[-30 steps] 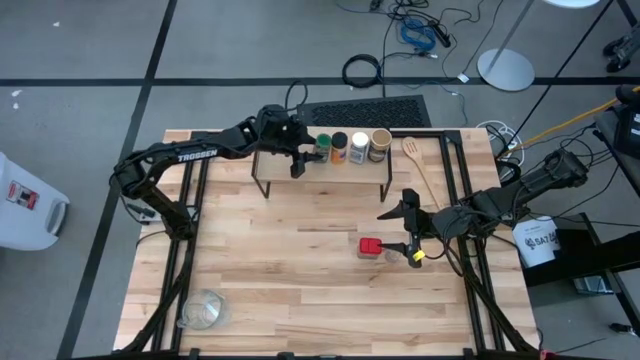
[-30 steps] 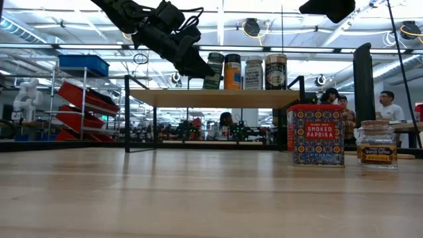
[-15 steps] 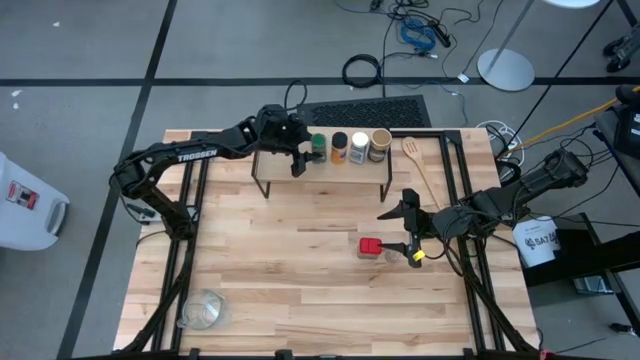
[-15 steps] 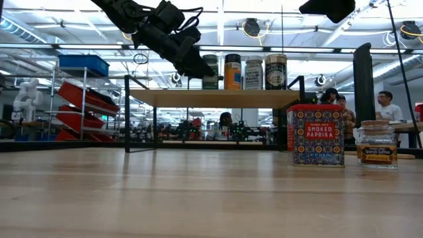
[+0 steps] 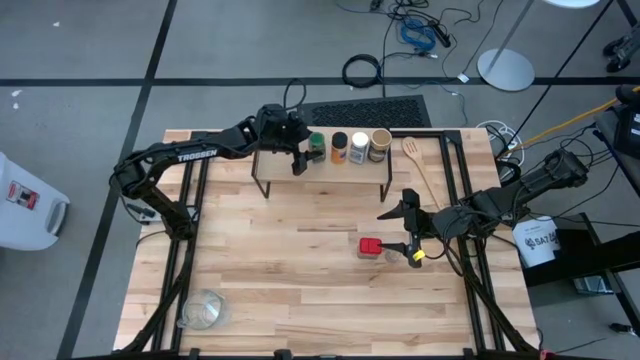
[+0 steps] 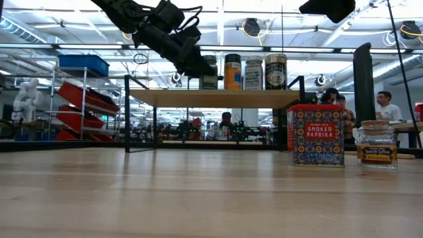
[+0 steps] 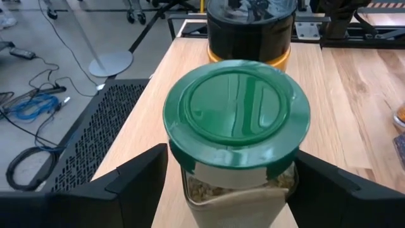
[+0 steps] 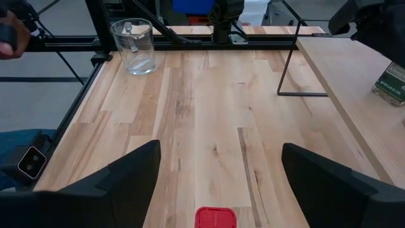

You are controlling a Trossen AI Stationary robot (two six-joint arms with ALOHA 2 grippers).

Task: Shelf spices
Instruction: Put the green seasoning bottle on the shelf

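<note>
Left wrist view puts the green-lidded jar (image 7: 235, 130) squarely between my left gripper's (image 7: 228, 190) two dark fingers (image 7: 136, 183), and I can see a thin gap on each side of the jar, so the claw is spread around it and not squeezing it. Just beyond the jar from that claw stands the black-lidded jar with an orange body (image 7: 250, 28). From the high view, my left gripper (image 5: 298, 152) sits over the near-left end of the small shelf with the light wooden plank top and thin black legs (image 5: 350, 168), with the green-lidded jar (image 5: 317, 146) right at its fingers; away to that claw's right run the black-lidded jar (image 5: 339, 147), the white-lidded jar (image 5: 360, 147) and the tan-lidded jar (image 5: 380, 144) in a row on the plank. In the low view all four stand upright on the shelf (image 6: 218, 98). My right gripper (image 5: 409, 229) hovers over the table well apart from the shelf, its fingers wide open and empty. The red square paprika tin (image 5: 371, 247) sits on the table between those fingers and just ahead of them, not touched; in the right wrist view only its red lid (image 8: 216, 217) shows. Beside the tin in the low view stands a small short jar with a brownish lid (image 6: 377, 143), and a clear glass measuring cup (image 8: 135, 45) sits far ahead of the right claw.
</note>
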